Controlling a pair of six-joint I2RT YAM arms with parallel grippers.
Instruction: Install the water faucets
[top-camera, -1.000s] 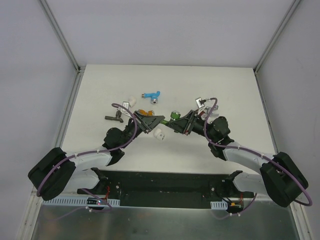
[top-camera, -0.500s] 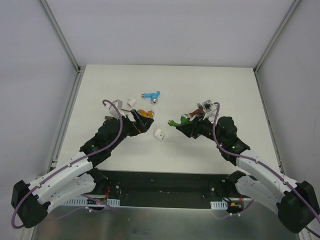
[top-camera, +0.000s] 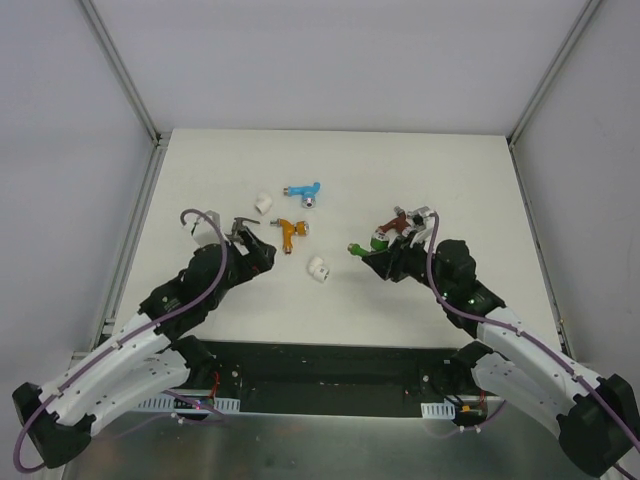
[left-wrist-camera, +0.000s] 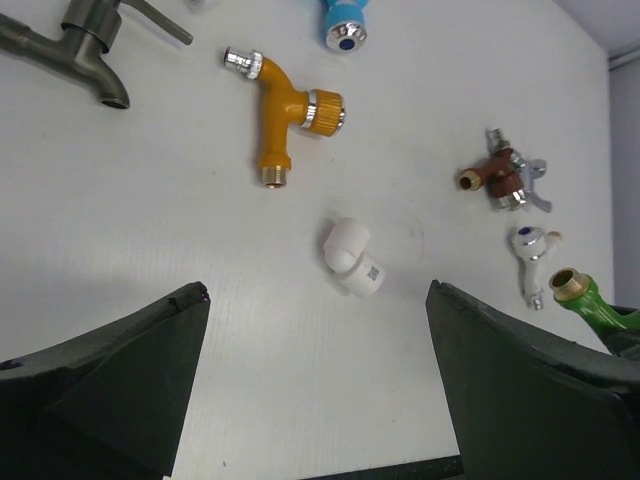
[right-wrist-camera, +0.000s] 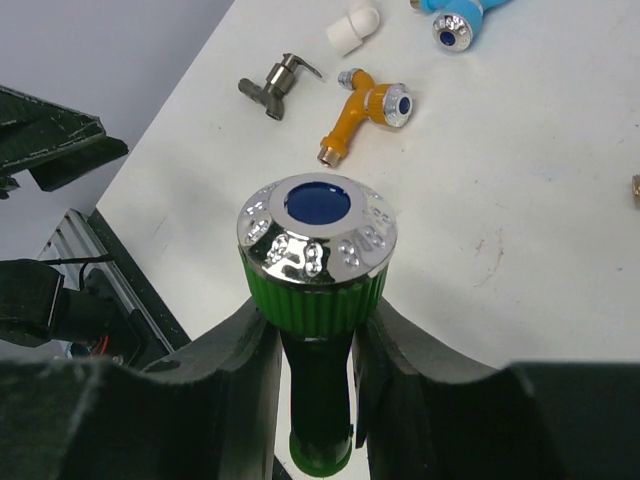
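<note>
**Desk:** What sits at the far left of the table (top-camera: 450, 170)?

**Photographer:** The left gripper (left-wrist-camera: 315, 300), fingers spread wide with nothing between them, well above the tabletop. A dark grey tap (left-wrist-camera: 85, 40) lies on its side just beyond it.

**Desk:** And toward the centre?

**Photographer:** A white pipe fitting (top-camera: 263, 201) lies near the back. Next come an orange tap (left-wrist-camera: 280, 110), lying flat, and a blue tap (top-camera: 303, 191) behind it, the two apart. A second white fitting (left-wrist-camera: 352, 258) lies on the near side of the orange tap, not touching it.

**Desk:** Where is the green tap?

**Photographer:** Right of centre, held above the table. The right gripper (right-wrist-camera: 318, 345) pinches the green tap (right-wrist-camera: 318, 265) by its body, one finger on each side. Its chrome-rimmed cap with a blue disc faces the wrist camera. Seen from overhead, its brass-coloured end points left.

**Desk:** Anything farther right?

**Photographer:** A reddish-brown tap (left-wrist-camera: 500, 178) and a white tap (left-wrist-camera: 530, 258) lie on the table just beyond the right gripper. They are near each other but not touching.
</note>
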